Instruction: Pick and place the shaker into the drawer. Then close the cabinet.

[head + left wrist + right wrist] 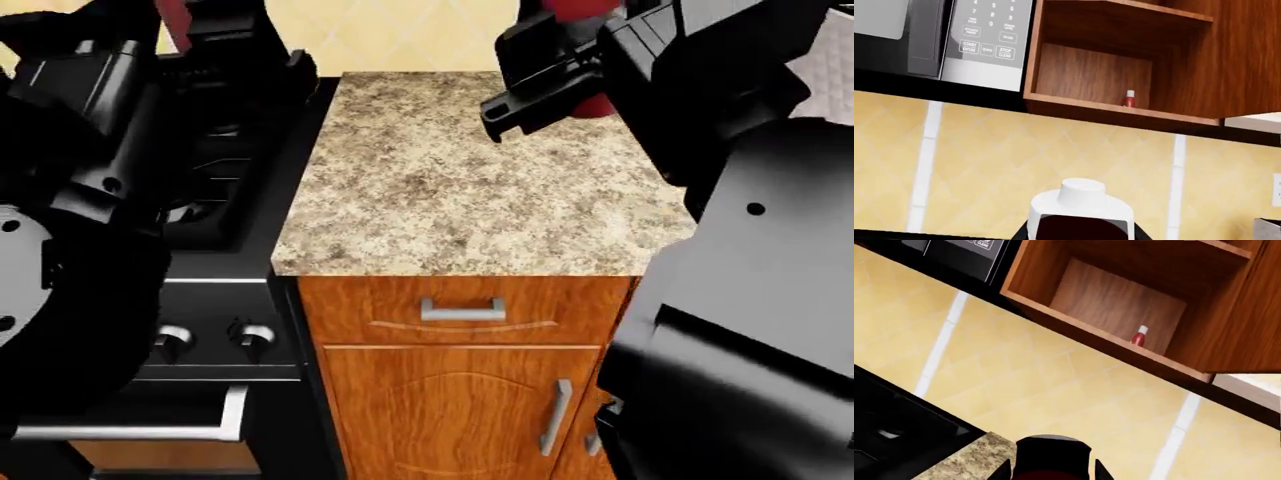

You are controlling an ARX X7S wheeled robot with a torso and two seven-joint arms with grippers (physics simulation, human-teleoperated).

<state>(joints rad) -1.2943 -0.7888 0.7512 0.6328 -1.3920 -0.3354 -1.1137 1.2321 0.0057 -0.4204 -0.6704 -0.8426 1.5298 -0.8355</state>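
The shaker is seen raised in front of the tiled wall, seemingly pinched in the left gripper, off the countertop's left edge. The right gripper's fingers are set closed around a red bottle. But the drawer is shut flush! If its handle is missed, nowhere is left for the shaker, and it could be dropped onto the stove.

Head view looks steeply down on the countertop; both wrist views share the wall cabinet.
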